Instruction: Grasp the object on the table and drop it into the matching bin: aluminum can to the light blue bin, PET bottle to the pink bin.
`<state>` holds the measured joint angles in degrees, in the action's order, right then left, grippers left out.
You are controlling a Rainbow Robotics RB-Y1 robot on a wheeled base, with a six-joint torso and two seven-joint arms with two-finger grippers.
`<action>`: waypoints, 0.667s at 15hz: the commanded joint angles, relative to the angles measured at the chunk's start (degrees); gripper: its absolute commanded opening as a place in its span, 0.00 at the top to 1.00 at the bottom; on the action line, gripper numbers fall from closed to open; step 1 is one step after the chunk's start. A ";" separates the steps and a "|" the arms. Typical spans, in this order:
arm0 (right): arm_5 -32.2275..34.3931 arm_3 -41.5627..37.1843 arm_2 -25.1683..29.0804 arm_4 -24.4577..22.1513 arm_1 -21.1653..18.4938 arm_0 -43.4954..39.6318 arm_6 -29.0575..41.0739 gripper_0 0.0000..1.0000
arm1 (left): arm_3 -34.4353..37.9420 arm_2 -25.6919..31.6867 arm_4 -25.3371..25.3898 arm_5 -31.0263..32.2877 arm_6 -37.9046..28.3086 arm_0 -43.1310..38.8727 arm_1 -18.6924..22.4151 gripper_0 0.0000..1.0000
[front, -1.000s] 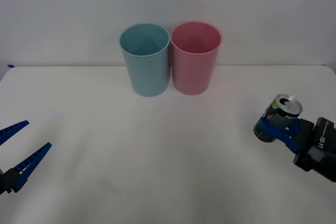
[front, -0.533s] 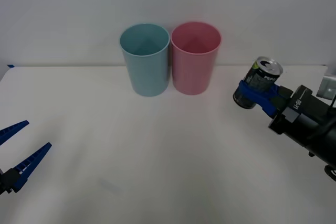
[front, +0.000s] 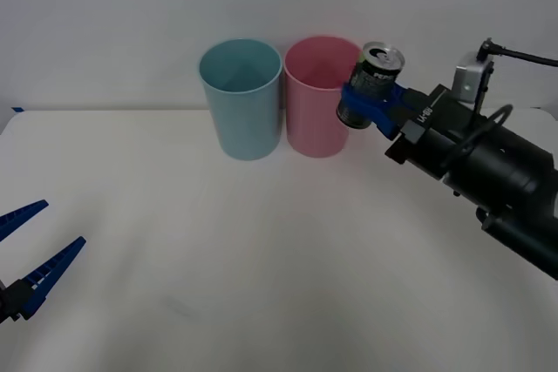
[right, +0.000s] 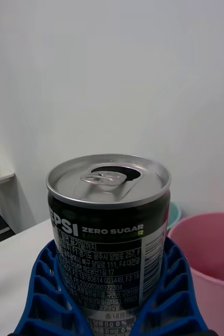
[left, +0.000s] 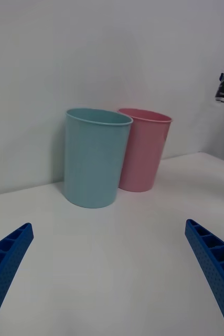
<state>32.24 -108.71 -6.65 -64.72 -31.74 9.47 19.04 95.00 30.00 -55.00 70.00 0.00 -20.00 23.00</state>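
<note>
Already lifted, the aluminum can point(front: 370, 84) sits clamped in the right gripper point(front: 373, 104) beside the pink bin point(front: 320, 98) — the light blue bin point(front: 241, 98) beyond awaits the drop.

Front view looks down over the table point(front: 261, 241); both wrist views sit low, sharing the pink bin point(front: 321, 98) point(right: 209, 262) point(left: 143, 149).

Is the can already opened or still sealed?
Opened. In the right wrist view, the can's silver top shows a dark mouth hole behind the pull tab, while the right hand grips its body.
</note>
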 commanded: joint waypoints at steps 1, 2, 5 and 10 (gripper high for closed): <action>-0.25 6.76 -4.16 -0.32 0.01 8.55 0.29 1.00 | 0.00 0.00 0.00 0.00 0.00 0.00 0.00 0.00; -0.78 9.13 -5.57 -0.41 0.01 11.28 0.29 1.00 | 0.00 0.00 0.00 0.00 0.00 0.00 0.00 0.00; -4.29 16.16 -9.35 -0.76 1.86 18.31 0.03 1.00 | 0.00 0.00 0.00 0.00 0.00 0.00 0.00 0.00; -6.31 31.28 -9.61 -6.21 9.77 30.61 -0.23 1.00 | 0.00 0.00 0.00 0.00 0.00 0.00 0.00 0.00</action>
<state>26.45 -79.50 -16.27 -70.56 -23.02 38.44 18.96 95.00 30.00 -55.00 70.00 0.00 -20.00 23.00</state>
